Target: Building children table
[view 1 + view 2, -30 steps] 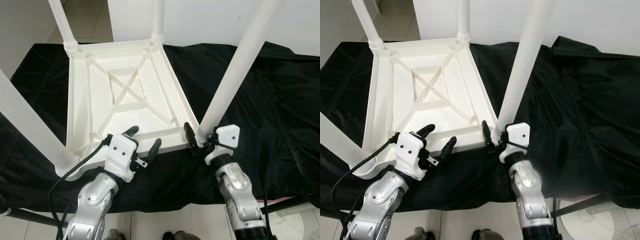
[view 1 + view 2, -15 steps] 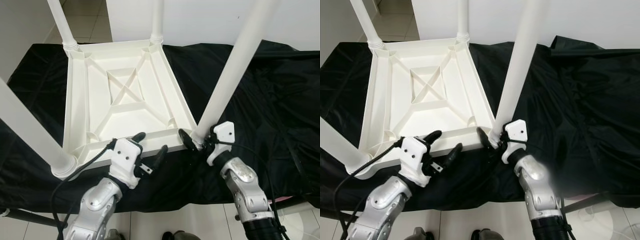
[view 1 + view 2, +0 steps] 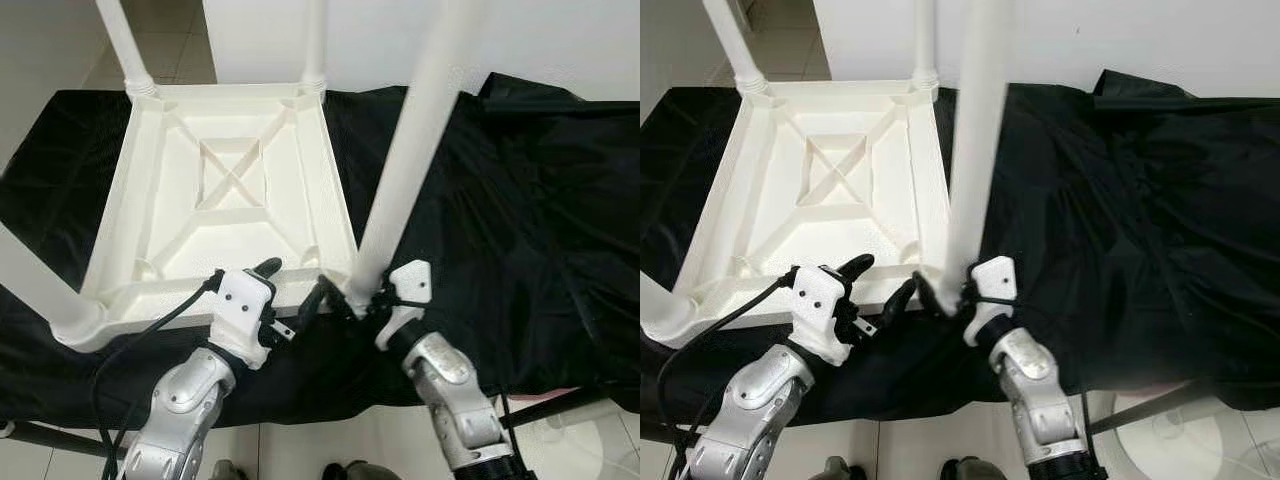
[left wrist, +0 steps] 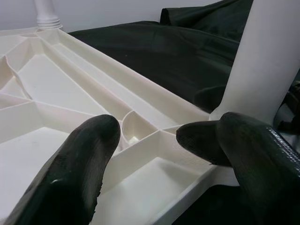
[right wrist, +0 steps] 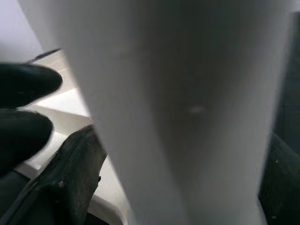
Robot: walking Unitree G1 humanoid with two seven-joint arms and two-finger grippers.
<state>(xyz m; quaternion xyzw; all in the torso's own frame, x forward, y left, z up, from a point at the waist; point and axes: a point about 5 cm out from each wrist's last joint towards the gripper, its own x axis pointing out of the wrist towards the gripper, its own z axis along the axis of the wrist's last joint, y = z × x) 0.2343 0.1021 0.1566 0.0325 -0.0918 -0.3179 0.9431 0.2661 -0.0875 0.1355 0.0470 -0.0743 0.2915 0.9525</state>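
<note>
With the right gripper (image 3: 352,296) clamped round the foot of the near-right leg (image 3: 405,165), lower centre of frame, the step looks like seating that leg in its corner socket. Keep it plumb and push straight down. Left gripper (image 3: 292,290) is spread open over the near edge of the upturned table (image 3: 165,205), one finger inside the rim, one outside; better to pinch that rim so the top can't skid on the black cloth (image 3: 520,200). Table sits centre-left, legs up.

Hard to tell: whether the leg is fully home, since the grippers cover the joint. All four legs run out of frame. Right wrist view is mostly blurred leg.
</note>
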